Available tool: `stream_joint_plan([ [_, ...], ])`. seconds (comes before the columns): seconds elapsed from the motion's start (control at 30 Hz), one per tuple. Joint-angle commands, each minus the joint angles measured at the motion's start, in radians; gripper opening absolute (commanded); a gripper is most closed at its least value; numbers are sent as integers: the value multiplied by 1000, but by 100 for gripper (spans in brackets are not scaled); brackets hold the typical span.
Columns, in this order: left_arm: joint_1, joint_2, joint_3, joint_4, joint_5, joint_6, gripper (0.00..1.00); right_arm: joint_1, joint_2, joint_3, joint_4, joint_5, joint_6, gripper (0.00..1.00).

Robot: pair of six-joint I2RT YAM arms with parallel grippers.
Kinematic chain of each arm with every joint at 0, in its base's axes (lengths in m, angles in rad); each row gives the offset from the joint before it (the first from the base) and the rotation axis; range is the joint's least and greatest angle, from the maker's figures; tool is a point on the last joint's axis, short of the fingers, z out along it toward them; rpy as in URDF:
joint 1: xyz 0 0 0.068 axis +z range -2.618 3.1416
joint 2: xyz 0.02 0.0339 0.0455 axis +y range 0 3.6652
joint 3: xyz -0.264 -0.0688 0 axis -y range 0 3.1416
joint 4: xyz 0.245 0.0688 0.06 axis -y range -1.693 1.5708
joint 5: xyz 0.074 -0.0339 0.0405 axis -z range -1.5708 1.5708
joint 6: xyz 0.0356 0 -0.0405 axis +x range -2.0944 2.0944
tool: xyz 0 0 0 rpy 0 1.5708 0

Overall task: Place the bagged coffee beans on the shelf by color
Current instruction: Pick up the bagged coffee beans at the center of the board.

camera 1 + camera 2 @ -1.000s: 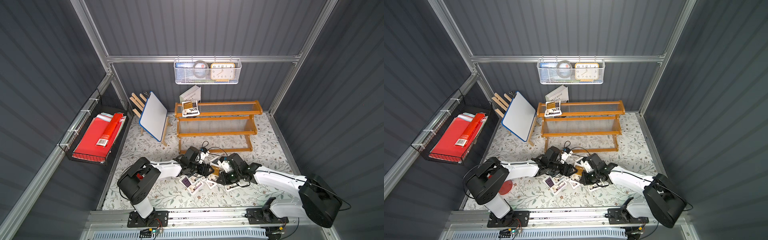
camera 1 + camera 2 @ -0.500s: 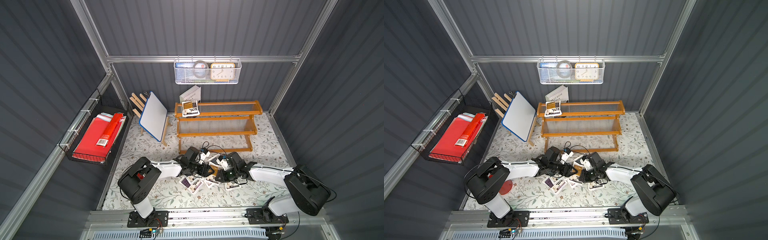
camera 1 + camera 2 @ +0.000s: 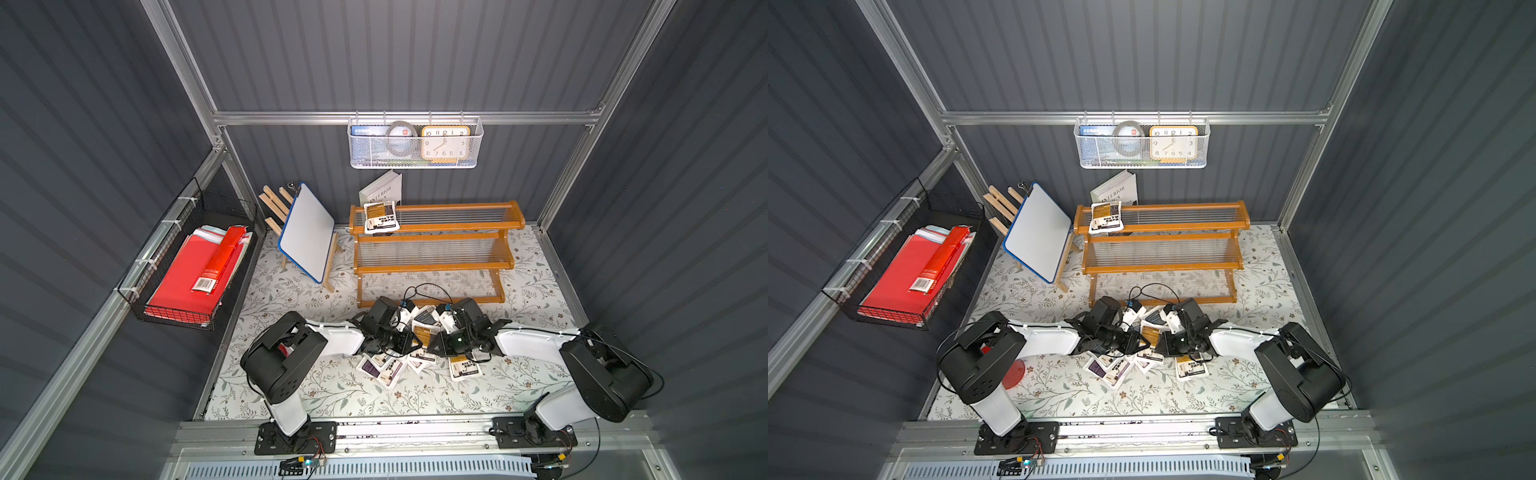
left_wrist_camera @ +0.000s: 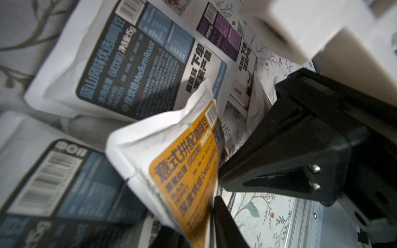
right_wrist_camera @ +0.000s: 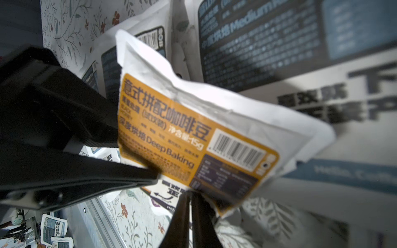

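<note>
A mustard-yellow bagged coffee pouch (image 3: 422,335) (image 3: 1150,335) hangs just above the floor between my two arms. My left gripper (image 4: 193,216) is closing on one end of it and my right gripper (image 5: 191,194) pinches the opposite edge. Both wrist views show this pouch (image 5: 193,133) (image 4: 184,171) close up, each with the other arm's black fingers around it. Under it lie loose pouches: blue-grey (image 4: 129,64), purple (image 3: 372,368) and another yellow one (image 3: 464,368). One yellow pouch (image 3: 380,216) lies at the left end of the shelf's (image 3: 457,226) top tier.
A whiteboard on an easel (image 3: 307,232) stands left of the shelf, with a white book (image 3: 380,191) behind the shelf. A white mesh basket (image 3: 411,143) hangs on the back wall. A black wire basket with red folders (image 3: 195,270) hangs on the left wall.
My left gripper is closing on the yellow pouch that my right gripper was holding up. The right arm's shoulder and elbow have swung in closer.
</note>
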Motion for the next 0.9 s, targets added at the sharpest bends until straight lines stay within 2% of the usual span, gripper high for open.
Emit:
stream_joint_plan([
  [0.0, -1, 26, -12, -45, -18, 10, 16, -5, 5, 17, -5, 39, -21, 10],
  [0.07, -2, 13, -18, -39, -24, 9, 3, -5, 5, 22, -2, 38, -20, 10],
  [0.1, -2, 4, -23, -37, -31, 9, 0, -5, 6, 27, -2, 42, -18, 10],
  [0.23, -1, -34, -20, -48, -65, 20, 0, -5, -14, 41, 2, 48, -10, 12],
  [0.27, -1, -49, -14, -54, -78, 22, 0, -4, -28, 45, 2, 54, -9, 15],
  [0.4, -1, -163, 11, -58, -170, 7, 0, -6, -125, 47, 9, 134, 8, 37],
  [0.5, -1, -267, 24, -51, -266, -22, 0, -5, -216, 50, 26, 214, 29, 45],
  [0.6, 0, -349, 34, -33, -349, -70, 0, -5, -282, 57, 56, 289, 62, 48],
  [0.7, 17, -414, 26, 17, -430, -133, 0, -5, -327, 78, 90, 280, 85, 48],
  [0.77, 50, -444, 0, 86, -425, -185, 0, -4, -345, 88, 123, 270, 110, 48],
  [0.87, 119, -464, -58, 212, -355, -286, 0, -7, -365, 87, 198, 249, 159, 48],
])
